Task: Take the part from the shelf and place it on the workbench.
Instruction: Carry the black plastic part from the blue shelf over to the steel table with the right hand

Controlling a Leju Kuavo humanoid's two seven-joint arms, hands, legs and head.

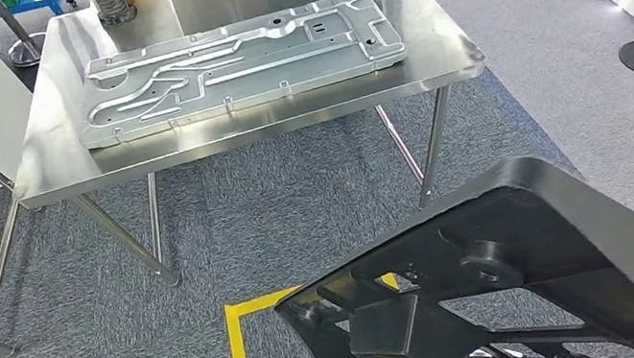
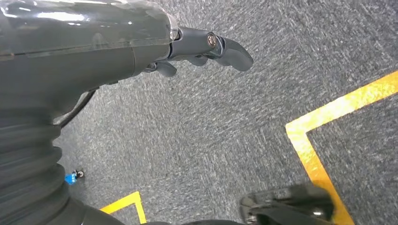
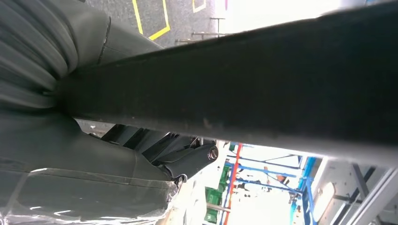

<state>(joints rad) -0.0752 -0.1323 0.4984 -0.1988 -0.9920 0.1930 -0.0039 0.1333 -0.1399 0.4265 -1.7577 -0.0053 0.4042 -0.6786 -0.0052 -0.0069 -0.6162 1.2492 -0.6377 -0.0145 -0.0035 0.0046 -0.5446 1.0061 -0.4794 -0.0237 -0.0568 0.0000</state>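
One part: black ribbed plastic frame, low in the head view, held tilted above the carpet and well short of the surface.
Right hand: pressed against the part's dark edge, fingers curled under it, gripping it.
Left hand: hangs over the carpet, fingers loosely bent and apart, nothing in them.
Surface: steel workbench ahead, carrying a stamped metal panel.
Floor: grey carpet with yellow tape lines.
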